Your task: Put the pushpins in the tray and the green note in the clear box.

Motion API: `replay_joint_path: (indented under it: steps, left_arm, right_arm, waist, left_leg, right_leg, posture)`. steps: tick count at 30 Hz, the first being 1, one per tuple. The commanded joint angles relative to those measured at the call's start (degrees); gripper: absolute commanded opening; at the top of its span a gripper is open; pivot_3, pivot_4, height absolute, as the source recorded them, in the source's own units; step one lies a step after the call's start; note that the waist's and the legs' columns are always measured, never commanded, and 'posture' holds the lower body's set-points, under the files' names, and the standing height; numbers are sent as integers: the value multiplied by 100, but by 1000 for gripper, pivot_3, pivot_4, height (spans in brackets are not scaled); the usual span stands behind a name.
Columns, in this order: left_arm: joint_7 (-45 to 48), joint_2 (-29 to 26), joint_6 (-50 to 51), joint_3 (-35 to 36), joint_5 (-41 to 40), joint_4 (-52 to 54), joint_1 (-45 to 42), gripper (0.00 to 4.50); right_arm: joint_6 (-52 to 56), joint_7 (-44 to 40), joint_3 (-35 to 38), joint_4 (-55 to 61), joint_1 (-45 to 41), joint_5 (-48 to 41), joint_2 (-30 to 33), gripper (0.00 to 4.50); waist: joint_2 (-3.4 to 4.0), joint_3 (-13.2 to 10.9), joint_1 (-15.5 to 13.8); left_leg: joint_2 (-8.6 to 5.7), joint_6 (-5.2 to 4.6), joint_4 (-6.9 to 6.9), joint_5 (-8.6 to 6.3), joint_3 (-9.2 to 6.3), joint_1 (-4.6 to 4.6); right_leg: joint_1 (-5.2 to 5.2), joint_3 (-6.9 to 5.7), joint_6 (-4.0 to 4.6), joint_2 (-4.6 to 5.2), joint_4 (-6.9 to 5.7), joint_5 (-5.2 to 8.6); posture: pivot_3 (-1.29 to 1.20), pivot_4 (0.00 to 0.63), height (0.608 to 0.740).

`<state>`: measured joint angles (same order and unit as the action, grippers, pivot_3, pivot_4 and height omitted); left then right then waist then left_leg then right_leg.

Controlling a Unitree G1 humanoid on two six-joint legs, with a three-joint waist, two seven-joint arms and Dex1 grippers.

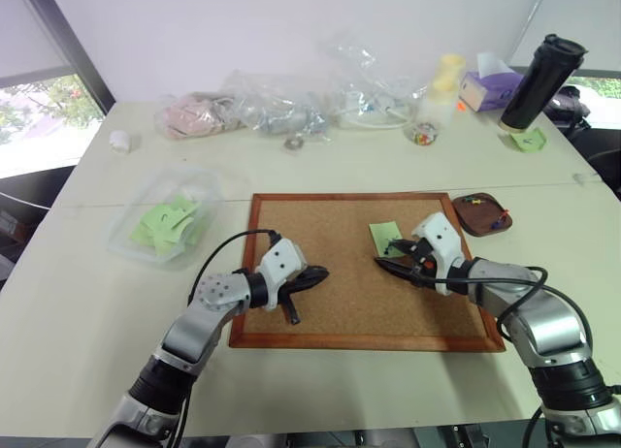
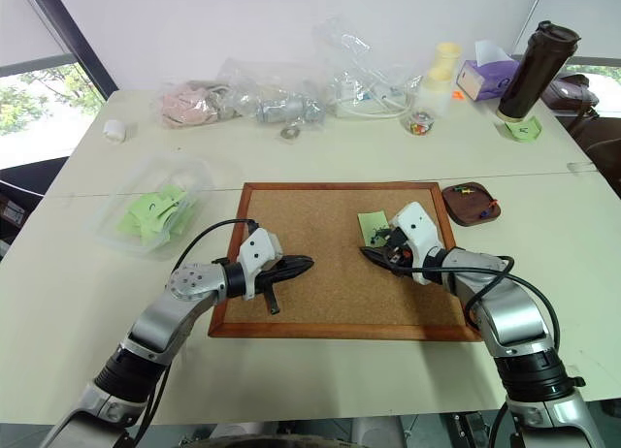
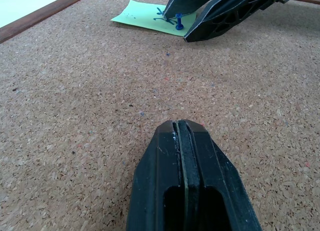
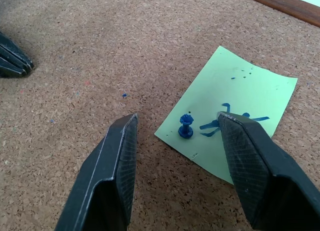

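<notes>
I'm looking down on a pale desk point(image 1: 87, 303) by the window, cluttered along the far edge, with the wood-framed corkboard point(image 1: 340, 303) lying flat in front of me. The clear box point(image 1: 131, 237) sits off to the left of the board, the tray point(image 1: 482, 214) just past the board's far right corner. On the cork lies the green note point(image 4: 235, 108), pinned by one blue pushpin point(image 4: 186, 126) standing upright near the note's edge. My right tool point(image 4: 177, 136) hangs right over it, fingers spread, one on each side of the pin, not yet touching. The left tool point(image 3: 182, 141) rests near the cork with its fingers pressed together, empty, well apart from the note. So the right arm is clearly nearer; I judge the pin sits dead between its fingers, stem up.
</notes>
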<state>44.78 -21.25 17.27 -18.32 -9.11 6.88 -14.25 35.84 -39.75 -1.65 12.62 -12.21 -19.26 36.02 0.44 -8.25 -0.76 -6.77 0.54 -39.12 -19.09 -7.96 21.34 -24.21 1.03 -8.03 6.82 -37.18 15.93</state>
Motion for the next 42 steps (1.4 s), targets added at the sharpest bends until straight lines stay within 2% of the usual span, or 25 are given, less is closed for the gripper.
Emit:
replay_joint_path:
  steps: [1, 3, 4, 10, 22, 29, 33, 35, 39, 42]
  left_arm:
    - [40, -63, 189, -148, 103, -56, 130, 0]
    - [34, -57, 195, -148, 101, -53, 132, 0]
    - [30, -53, 200, -149, 100, -52, 130, 0]
    - [8, -38, 225, -147, 103, -49, 117, 0]
    - [29, -46, 348, -136, 77, -29, 106, 0]
    - [3, -37, 307, -82, 66, -67, 108, 0]
    - [45, -51, 769, 480, -522, 177, -47, 0]
    - [151, -38, 1309, 904, -1227, 458, -201, 0]
    - [173, 58, 2301, 1637, -2395, 631, -631, 1421]
    - [0, 227, 2735, 2028, -2934, 402, -961, 3026]
  right_arm:
    - [-79, -18, -8, -33, 58, 31, -60, 1223]
    - [-72, -17, 5, -44, 69, 29, -67, 357]
    - [-73, -24, 13, -42, 76, 27, -64, 95]
    - [-76, -49, 29, 38, 86, 63, 9, 95]
    - [411, -166, 502, 1134, -139, -411, 359, 95]
    - [517, -317, 465, 1452, -103, -521, 544, 95]
    - [542, -408, 422, 1658, -141, -570, 666, 95]
    - [557, -468, 424, 1767, -180, -602, 720, 95]
    - [491, -560, 354, 1932, -230, -564, 841, 0]
    - [504, -553, 309, 2002, -291, -553, 871, 0]
  waist:
    - [0, 0, -1]
    - [0, 0, -1]
    - [-1, 1, 0]
    - [-1, 2, -2]
    - [-1, 2, -5]
    - [-2, 2, -7]
    - [-4, 1, 1]
    - [-5, 0, 18]
    - [-10, -3, -2]
    - [-11, -4, -4]
  left_leg:
    - [0, 0, 0, 0, 0, 0]
    - [0, 0, 0, 0, 0, 0]
    - [0, 0, 0, 0, 0, 0]
    - [1, 0, 1, 0, 0, -1]
    - [0, 0, 2, 0, -1, 2]
    - [0, 0, 2, 0, 0, 2]
    - [2, 0, 2, 0, -1, 2]
    - [4, 0, 3, 0, 0, 4]
    - [8, 0, 2, 0, 0, 10]
    - [2, 0, -2, 0, 0, 9]
  right_leg:
    - [0, 0, 0, 0, 0, 0]
    - [0, 0, 0, 0, 0, 0]
    - [0, 0, 0, 0, 0, 0]
    - [1, 0, 0, 0, 0, 0]
    - [-3, 0, 0, 0, 1, 0]
    - [-1, 0, 0, 0, 2, 0]
    - [-2, 0, 0, 0, 1, 0]
    - [-7, 0, 0, -1, 1, 0]
    - [-15, 0, 0, -2, -1, 0]
    - [-9, -1, 0, -1, 0, 0]
  posture:
    - [0, 150, 740]
    - [0, 150, 740]
    - [0, 150, 740]
    - [0, 150, 740]
    - [0, 150, 740]
    - [0, 150, 740]
    - [0, 150, 740]
    - [0, 150, 740]
    - [0, 150, 740]
    - [0, 150, 740]
